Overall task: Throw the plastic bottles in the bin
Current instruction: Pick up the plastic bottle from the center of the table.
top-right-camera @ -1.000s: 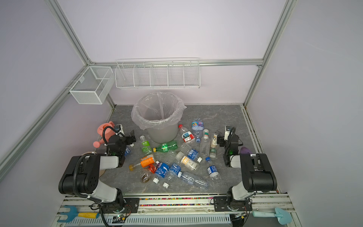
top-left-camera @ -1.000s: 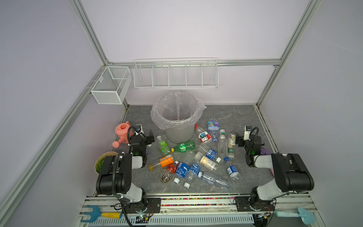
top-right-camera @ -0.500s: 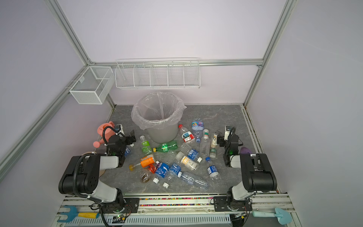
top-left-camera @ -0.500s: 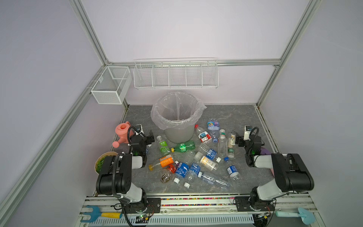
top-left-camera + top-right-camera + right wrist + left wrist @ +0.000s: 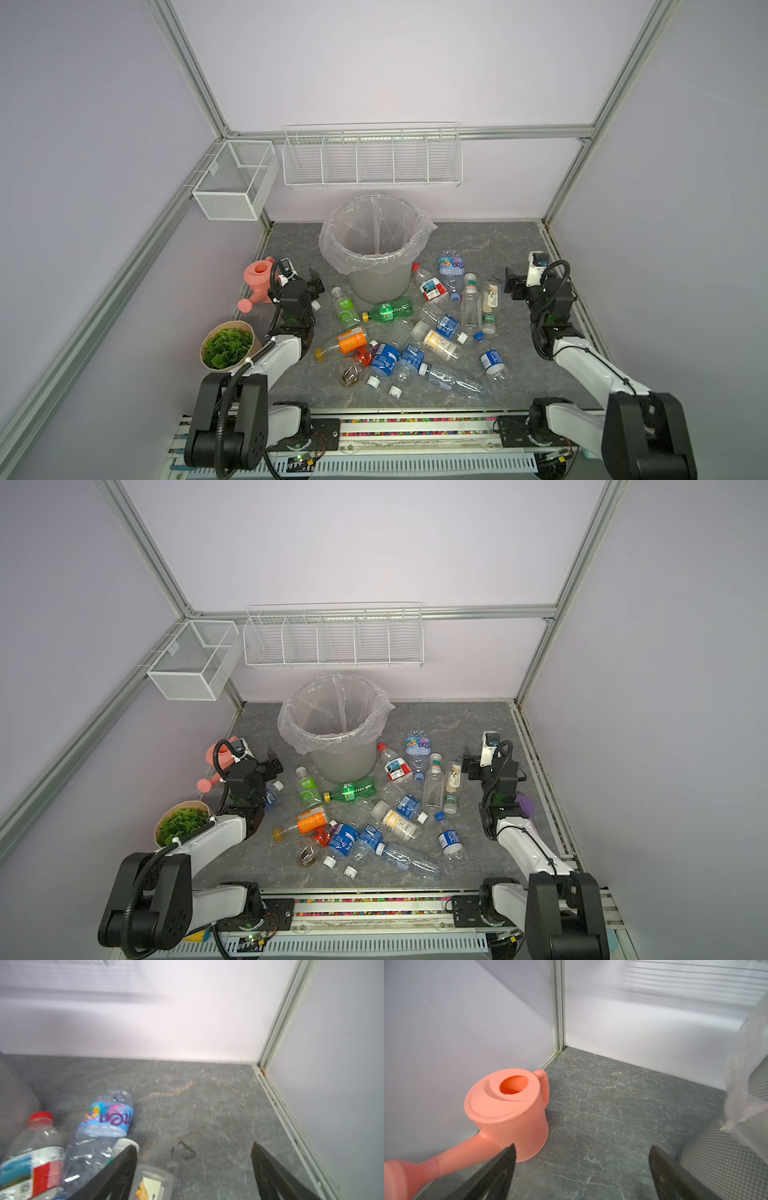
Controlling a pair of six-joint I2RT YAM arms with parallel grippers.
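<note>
About eighteen plastic bottles are lying beside one bin. One watering can is standing, two wire baskets hanging.

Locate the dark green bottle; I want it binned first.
In a top view, the dark green bottle lies on its side just in front of the bin, with a green-labelled clear bottle to its left.
</note>
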